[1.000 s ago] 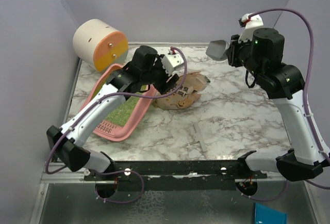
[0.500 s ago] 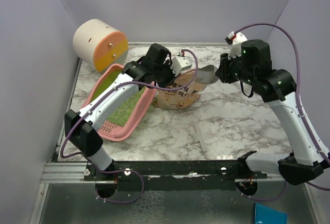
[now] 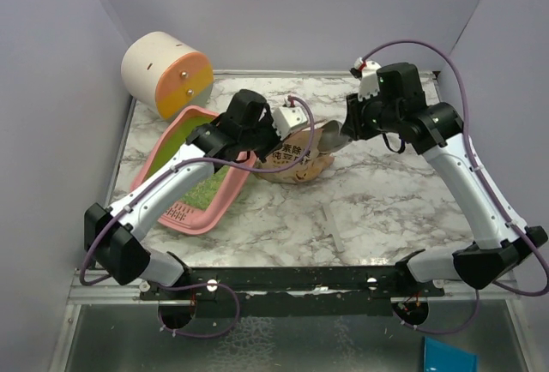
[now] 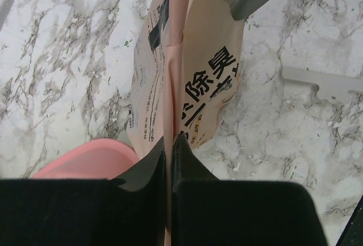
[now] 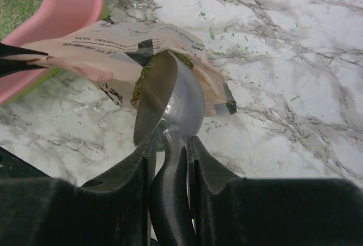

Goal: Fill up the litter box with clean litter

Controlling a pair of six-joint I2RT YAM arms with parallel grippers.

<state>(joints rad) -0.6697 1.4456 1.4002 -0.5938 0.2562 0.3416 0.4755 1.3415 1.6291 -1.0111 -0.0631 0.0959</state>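
Note:
The pink litter box (image 3: 173, 135) lies tilted at the left, with grainy green on its bottom (image 3: 206, 185). Against its right side lies a tan paper bag (image 3: 296, 159). My left gripper (image 3: 276, 135) is shut on the bag's upper edge, and the left wrist view shows the paper (image 4: 210, 76) pinched between the fingertips of that gripper (image 4: 172, 138). My right gripper (image 5: 173, 141) is shut on the handle of a grey scoop (image 5: 170, 101). The scoop's bowl (image 3: 330, 136) sits in the bag's open mouth. Greenish clean litter (image 5: 144, 76) shows along the bowl's rim.
A cream-and-orange cylinder (image 3: 165, 72) stands at the back left corner. A grey plastic strip (image 3: 333, 228) lies on the marble top in front of the bag. Stray green flecks dot the marble (image 5: 272, 42). Grey walls close in on both sides.
My left gripper has shut on the bag's edge. The right arm has swung down and left, bringing the scoop from above the table into the bag's mouth.

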